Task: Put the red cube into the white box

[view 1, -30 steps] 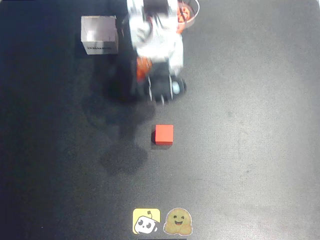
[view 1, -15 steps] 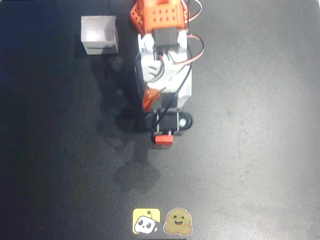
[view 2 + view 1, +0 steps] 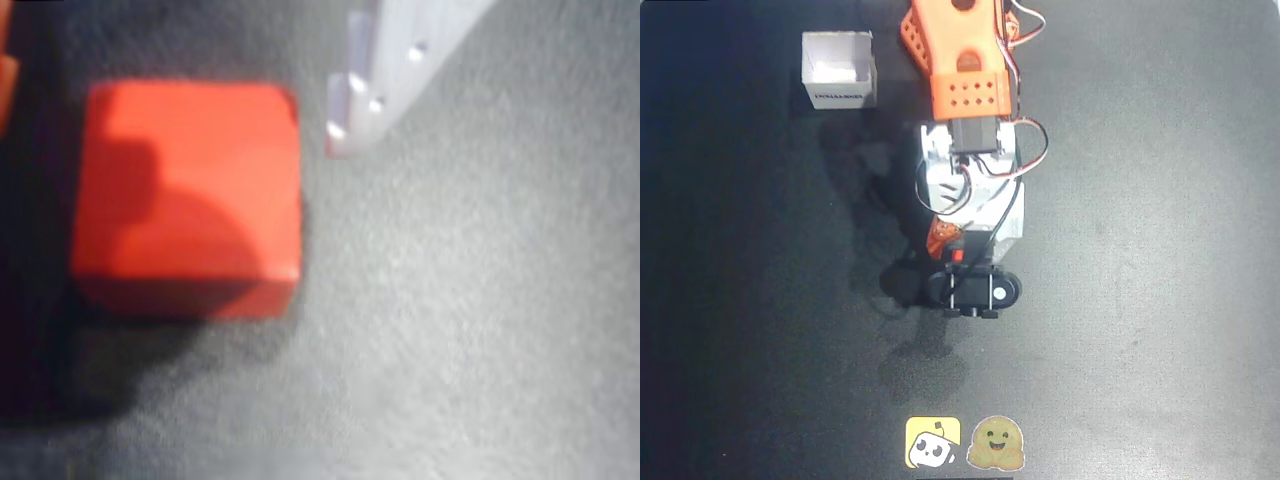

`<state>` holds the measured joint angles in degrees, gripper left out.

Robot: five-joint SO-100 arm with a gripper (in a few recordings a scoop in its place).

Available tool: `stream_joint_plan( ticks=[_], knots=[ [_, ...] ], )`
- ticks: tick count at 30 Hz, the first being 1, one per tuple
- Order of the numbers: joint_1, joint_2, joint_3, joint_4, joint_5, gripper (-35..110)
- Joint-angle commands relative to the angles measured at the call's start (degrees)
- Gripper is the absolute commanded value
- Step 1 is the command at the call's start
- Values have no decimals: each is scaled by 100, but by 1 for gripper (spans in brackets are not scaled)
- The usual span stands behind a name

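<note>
The red cube [image 3: 185, 195] lies on the dark table, close up at the left of the wrist view. My gripper [image 3: 175, 110] stands open over it. One white finger [image 3: 375, 70] is just right of the cube with a narrow gap, and an orange finger edge [image 3: 5, 90] shows at the far left. In the overhead view the gripper [image 3: 970, 290] hangs low at the table's middle and hides nearly all of the cube. The white box [image 3: 840, 92] stands apart at the upper left, open side up, with dark print on its near wall.
The orange and white arm [image 3: 965, 100] reaches down from the top edge, right of the box. Two stickers, one yellow [image 3: 932, 443] and one a tan smiling face [image 3: 998, 443], lie at the bottom edge. Dark table surface [image 3: 1160, 260] lies all around.
The arm has stretched down the picture from the top, and the gripper has come over the cube and now covers it. Neither the cube nor the box has moved.
</note>
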<state>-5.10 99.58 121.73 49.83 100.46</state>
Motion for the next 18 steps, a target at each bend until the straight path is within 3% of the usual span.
stream_joint_plan(
  ticks=[1,18],
  knots=[
    [-44,-35,-229,-176,62,24],
    [-70,-536,-35,-826,264,20]
  ],
)
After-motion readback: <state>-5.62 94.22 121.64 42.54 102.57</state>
